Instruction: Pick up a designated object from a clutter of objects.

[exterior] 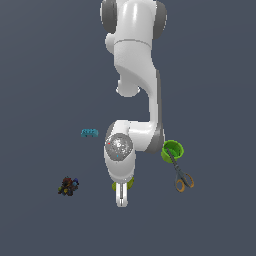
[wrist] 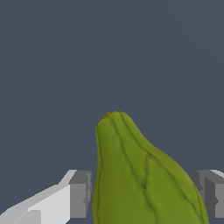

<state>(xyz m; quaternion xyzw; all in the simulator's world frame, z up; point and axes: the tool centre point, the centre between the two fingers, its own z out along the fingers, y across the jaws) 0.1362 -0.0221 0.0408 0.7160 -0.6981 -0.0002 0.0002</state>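
Arm, white Franka Panda (exterior: 134,75), fills the middle of the exterior view and reaches down over a plain dark grey floor (exterior: 45,75), its wrist low above the designated pear (wrist: 140,179). Gripper (exterior: 122,192) stands with its jaws parted around that fruit: in the wrist view a finger (wrist: 78,194) shows on each side of the yellow-green body, a sliver of floor between the left pad and the skin, so nothing is yet held. The step in hand is judged to be the closing of the jaws; it would go best with the fingers kept level across the broad rounded belly, not the narrow tapering end, where a ribbed, sloping surface might slip out under pressure. In the exterior view only two small yellow-green patches of the pear show, either side of the fingers. Green cup (exterior: 172,149) sits near, toward the exterior view's right, with the orange-handled scissors (exterior: 181,175) touching or overlapping its rim and trailing away from it; both lie apart from the fingers. Dark multicoloured lump (exterior: 68,186) lies well apart toward the exterior view's left, and the cyan toy brick (exterior: 89,132) beyond it. Open floor surrounds the pear, so a straight lift looks unobstructed. No yellow cup is visible.
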